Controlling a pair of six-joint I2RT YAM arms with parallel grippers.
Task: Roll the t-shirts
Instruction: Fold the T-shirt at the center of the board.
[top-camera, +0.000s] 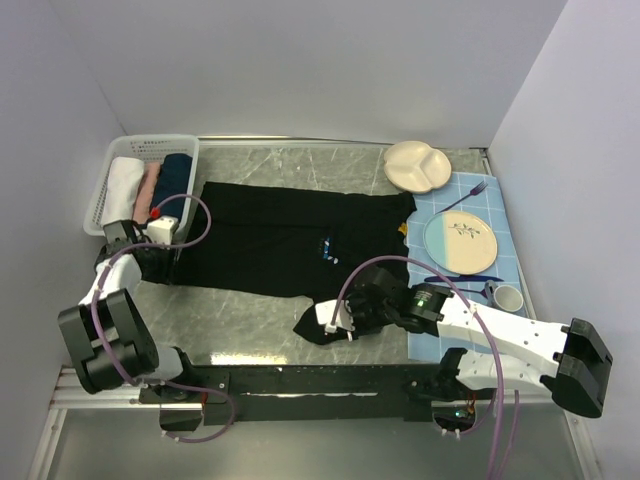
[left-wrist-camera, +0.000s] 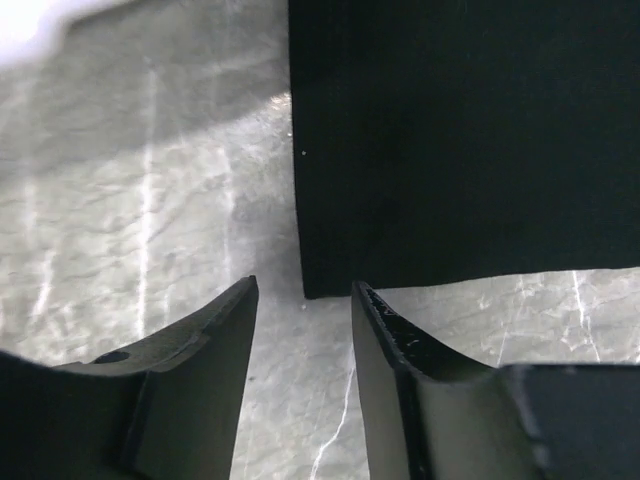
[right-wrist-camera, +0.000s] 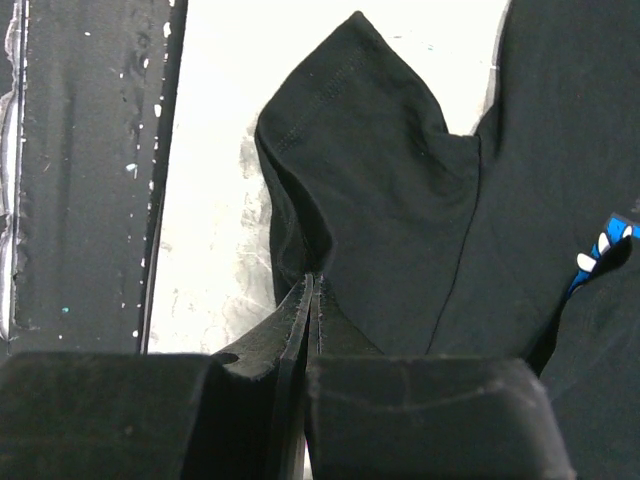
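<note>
A black t-shirt (top-camera: 270, 235) lies spread flat across the table, with a small white-and-blue print (top-camera: 327, 246) and a yellow tag (top-camera: 402, 229). My left gripper (top-camera: 158, 264) is open at the shirt's left hem corner. In the left wrist view the open gripper (left-wrist-camera: 303, 290) sits just short of that corner (left-wrist-camera: 310, 285), over bare table. My right gripper (top-camera: 325, 322) is shut on the near sleeve; the right wrist view shows the gripper (right-wrist-camera: 312, 280) pinching a fold of black cloth (right-wrist-camera: 400, 200). Rolled white (top-camera: 124, 180), pink (top-camera: 150, 182) and navy (top-camera: 175, 175) t-shirts lie in a basket.
The white basket (top-camera: 150, 140) stands at the back left. A cream divided plate (top-camera: 418, 165) is at the back right. A light-blue gridded mat (top-camera: 500, 225) on the right carries a plate (top-camera: 459, 241), fork (top-camera: 465, 193), cup (top-camera: 507, 298) and blue utensil (top-camera: 460, 279).
</note>
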